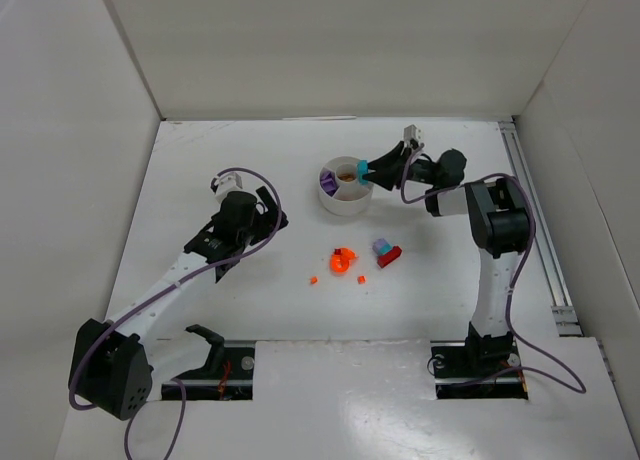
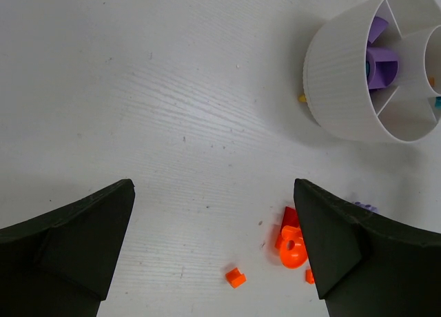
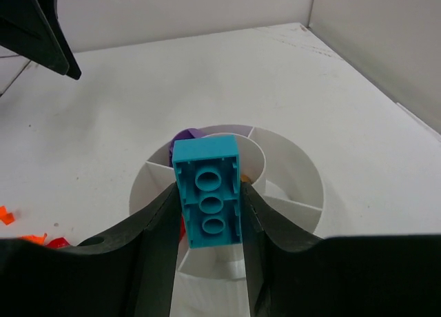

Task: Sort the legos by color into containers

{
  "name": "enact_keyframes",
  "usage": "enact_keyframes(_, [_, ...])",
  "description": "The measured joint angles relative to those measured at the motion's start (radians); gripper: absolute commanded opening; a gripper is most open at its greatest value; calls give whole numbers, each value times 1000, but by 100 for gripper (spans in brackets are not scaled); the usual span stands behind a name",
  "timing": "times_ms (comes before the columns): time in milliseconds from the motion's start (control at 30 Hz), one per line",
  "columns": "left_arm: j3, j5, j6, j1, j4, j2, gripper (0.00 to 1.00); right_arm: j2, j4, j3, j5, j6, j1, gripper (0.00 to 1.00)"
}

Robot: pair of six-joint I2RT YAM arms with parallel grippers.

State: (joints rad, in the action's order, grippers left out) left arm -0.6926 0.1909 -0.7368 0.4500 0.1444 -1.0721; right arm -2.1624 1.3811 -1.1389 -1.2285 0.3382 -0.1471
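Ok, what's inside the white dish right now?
Purple pieces sit in one wedge of the dish, and something orange-brown lies in the centre well. The right hand holds a teal brick over it, hiding the sections beneath.

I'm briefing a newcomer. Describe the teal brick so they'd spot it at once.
Find the round white dish on the table. Over its rim the right pincer grips a teal brick. It alone is held aloft: purple pieces lie in the dish, orange ones and a red one loose on the table.
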Motion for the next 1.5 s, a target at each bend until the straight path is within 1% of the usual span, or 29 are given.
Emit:
enact_keyframes(33, [0,0,0,0,0,0,100,0,0,3,-2,4,4,24])
enact_keyframes(233, [0,-2,0,0,0,0,100,-16,-26,16,-21,22,23,24])
enact_keyframes(300, [0,-4,3,0,0,0,100,-25,-35,22,-26,23,24,28])
enact_keyframes(333, [0,-4,4,0,0,0,100,-31,-37,24,-28,24,24,28])
enact_keyframes(367, [0,-5,5,0,0,0,100,-34,-37,24,-29,25,24,33])
enact_keyframes(433, [0,-6,7,0,0,0,100,-34,-35,23,-29,25,24,37])
enact_keyframes(567, [0,-9,8,0,0,0,100,-34,-37,23,-29,25,24,50])
enact_keyframes(600, [0,-9,8,0,0,0,100,-34,-39,24,-30,25,23,58])
enact_keyframes(667, [0,-13,8,0,0,0,100,-30,-39,24,-33,28,23,65])
enact_keyframes(700, [0,-16,8,0,0,0,100,-29,-40,24,-34,28,23,69])
enact_keyframes(833, [0,-23,8,0,-3,1,100,-19,-47,28,-38,28,23,77])
enact_keyframes(933, [0,-27,8,0,-7,5,100,0,-52,40,-39,29,23,80])
enact_keyframes(1033, [0,-34,13,0,-8,8,100,35,-61,54,-40,29,21,80])
enact_keyframes(1167, [0,-38,17,0,-10,16,100,112,-64,89,-37,16,15,80])
enact_keyframes(1233, [0,-39,18,0,-13,23,100,155,-65,101,-32,-17,8,80])
enact_keyframes(1300, [0,-43,19,0,-14,27,100,211,-98,122,-11,-114,-4,80])
enact_keyframes(1333, [0,-45,19,0,-13,29,100,254,-177,126,2,-213,-13,80])
enact_keyframes(1367, [0,-46,19,0,-13,31,100,303,-290,122,34,-331,-28,80])
enact_keyframes(1400, [0,-48,19,0,-13,32,100,356,-426,109,103,-456,-49,80])
enact_keyframes(1467, [0,-49,20,0,-13,38,100,452,-697,58,274,-683,-114,78])
enact_keyframes(1500, [0,-50,20,0,-13,43,100,492,-790,34,347,-768,-152,76])
